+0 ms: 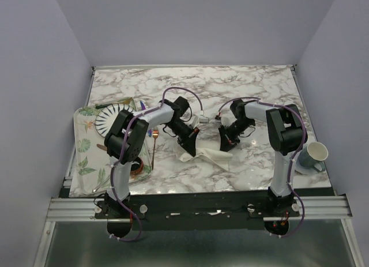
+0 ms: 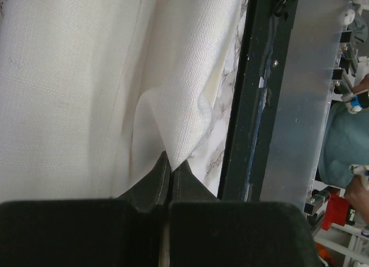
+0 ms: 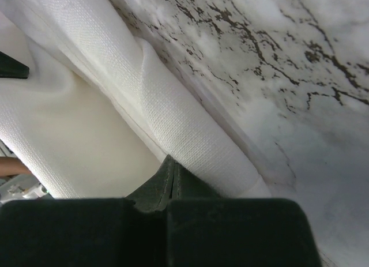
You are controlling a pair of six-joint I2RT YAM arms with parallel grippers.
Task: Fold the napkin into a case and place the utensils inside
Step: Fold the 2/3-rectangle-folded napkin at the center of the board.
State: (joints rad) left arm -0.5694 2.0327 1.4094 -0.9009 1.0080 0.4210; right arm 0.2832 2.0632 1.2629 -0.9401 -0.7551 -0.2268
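Now, left fingers [image 2: 151, 189] pinch a napkin [image 1: 210, 156] corner; right fingers [image 3: 190, 187] pinch its folded edge. Cloth lies bunched toward the table [image 1: 230, 88] front edge.

Overhead view: soft, even light from above; the arms [image 1: 124, 140] cast only short, faint shadows on the marble table [image 1: 230, 82]. Wrist views: napkin [image 2: 69, 94] weave sharp and brightly lit (nearly washed out at upper left), dark fingers [image 2: 185, 185] underexposed, background soft.

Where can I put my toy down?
The table is bare at the far end, behind both arms. A smaller patch lies between the napkin and the mug. Crowded: the left-side tray, and the middle, where the left hand and right hand pinch the napkin.
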